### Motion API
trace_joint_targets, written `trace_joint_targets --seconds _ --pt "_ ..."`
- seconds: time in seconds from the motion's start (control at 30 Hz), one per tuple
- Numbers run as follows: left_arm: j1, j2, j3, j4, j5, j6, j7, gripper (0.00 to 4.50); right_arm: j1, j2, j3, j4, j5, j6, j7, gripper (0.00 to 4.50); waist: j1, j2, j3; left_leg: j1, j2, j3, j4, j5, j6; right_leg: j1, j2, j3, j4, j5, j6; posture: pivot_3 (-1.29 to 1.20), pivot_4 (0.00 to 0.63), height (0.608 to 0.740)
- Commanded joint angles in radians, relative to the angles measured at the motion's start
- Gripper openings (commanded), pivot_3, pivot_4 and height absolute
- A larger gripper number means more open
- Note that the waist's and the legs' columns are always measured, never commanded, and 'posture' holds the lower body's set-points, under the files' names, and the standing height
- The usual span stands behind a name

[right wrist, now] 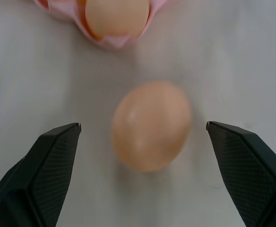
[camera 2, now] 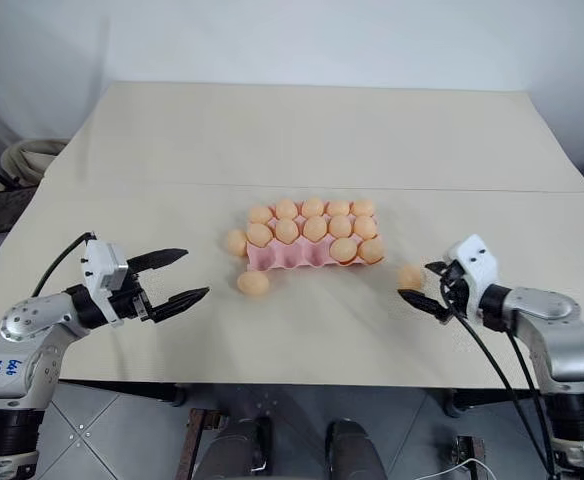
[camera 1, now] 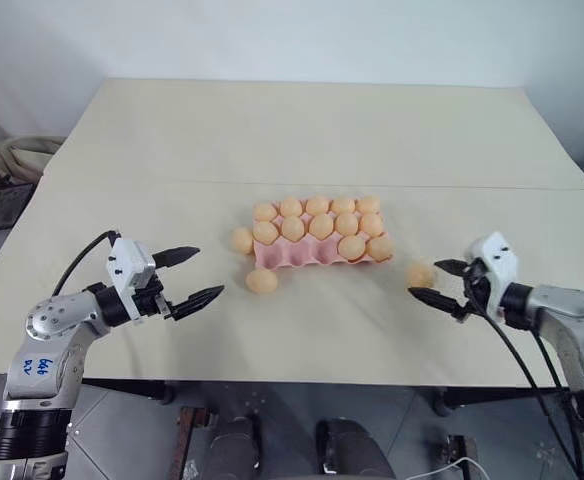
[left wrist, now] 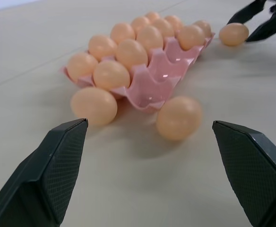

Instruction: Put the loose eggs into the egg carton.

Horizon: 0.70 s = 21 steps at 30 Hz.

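The pink egg carton [camera 1: 310, 257] lies mid-table with several eggs in it; some cups along its near side are bare [left wrist: 153, 84]. Three loose eggs rest on the table: one against the carton's left end [camera 1: 241, 240], one by its near-left corner [camera 1: 261, 281], one off its right end [camera 1: 421, 273]. My right gripper [camera 1: 424, 279] is open, low over the table, its fingers either side of the right-hand egg [right wrist: 151, 124] without touching it. My left gripper [camera 1: 209, 272] is open and empty, left of the two left-hand eggs [left wrist: 94, 105] [left wrist: 179, 117].
The cream table [camera 1: 302, 140] is bare behind the carton, with a seam running across it. Off its far-left edge lies a coiled pale hose [camera 1: 22, 152] on dark gear. The table's near edge runs just below both grippers.
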Motion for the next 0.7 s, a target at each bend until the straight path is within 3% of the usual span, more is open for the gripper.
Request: trace_joint_targets --seconds 0.03,0.1,0.3,0.5,0.7 --pt "0.020 0.003 0.023 -0.054 -0.019 0.000 0.008 4.50 -0.039 0.019 0.004 0.024 -0.018 -0.016 -0.021 4.28 -0.002 0.000 0.000 0.000 0.000 0.000 0.000 0.000 0.000 0.000 0.000 0.000 0.000 0.000 0.000 0.00 0.150 0.740" --pt "0.035 0.004 0.033 -0.065 -0.022 0.000 0.011 4.50 -0.048 0.033 -0.004 0.022 -0.009 -0.032 -0.019 3.87 -0.003 0.000 0.000 0.000 0.000 0.000 0.000 0.000 0.000 0.000 0.000 0.000 0.001 0.000 0.000 0.00 0.150 0.740" --pt "0.069 -0.003 0.042 -0.087 -0.025 -0.005 0.027 4.50 -0.012 0.027 -0.016 -0.017 -0.010 -0.100 0.015 1.85 -0.002 0.000 0.000 0.001 0.000 0.000 0.002 0.000 0.000 0.001 0.001 0.000 0.002 0.000 0.001 0.00 0.150 0.740" --pt "0.138 -0.004 0.091 -0.104 -0.023 -0.010 0.057 4.50 -0.012 0.011 -0.041 -0.178 0.099 -0.055 0.095 1.74 -0.007 0.000 0.000 0.001 0.000 0.000 0.001 0.000 0.000 0.001 0.001 0.000 0.002 0.000 0.001 0.00 0.150 0.740" --pt "0.181 -0.017 0.108 -0.109 -0.019 -0.013 0.082 4.50 -0.238 0.117 0.112 -0.196 0.073 0.082 0.006 1.74 -0.027 0.000 0.000 0.002 0.001 0.000 0.002 -0.001 -0.005 0.001 0.001 0.001 0.004 0.000 0.001 0.00 0.150 0.740"
